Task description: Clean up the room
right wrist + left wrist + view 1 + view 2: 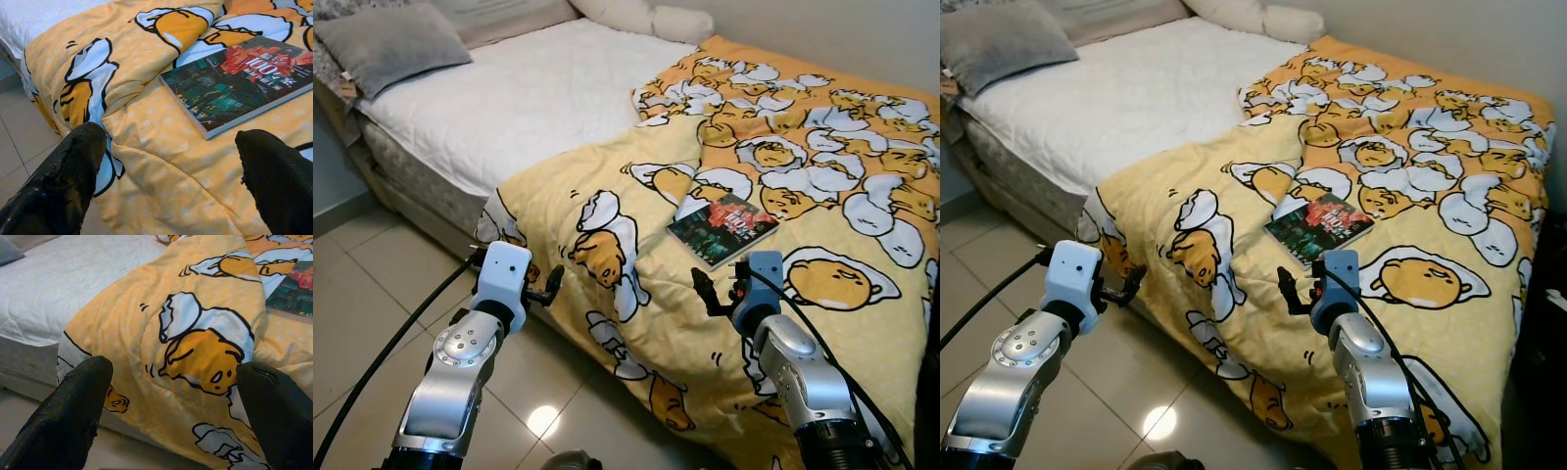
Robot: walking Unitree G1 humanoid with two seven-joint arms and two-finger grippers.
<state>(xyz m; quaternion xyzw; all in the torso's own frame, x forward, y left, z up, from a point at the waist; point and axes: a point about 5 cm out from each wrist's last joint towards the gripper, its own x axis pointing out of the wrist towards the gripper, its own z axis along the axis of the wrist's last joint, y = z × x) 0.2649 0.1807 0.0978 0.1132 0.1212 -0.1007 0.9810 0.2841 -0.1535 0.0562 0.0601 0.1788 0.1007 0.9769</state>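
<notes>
A dark book (722, 228) with a red and green cover lies flat on the yellow cartoon-egg blanket (783, 196) that covers the bed's near half. My right gripper (722, 286) hovers open just in front of the book (234, 83), a short way off it, fingers (68, 171) spread wide. My left gripper (546, 286) is open too, held at the blanket's hanging corner (195, 347) near the bed's edge, with nothing between its fingers (73, 416).
The white mattress (519, 98) lies bare at the far left, with a grey pillow (386, 44) and white pillows (646, 15) by the wall. Beige tiled floor (372, 294) lies before the bed. Black cables trail from both arms.
</notes>
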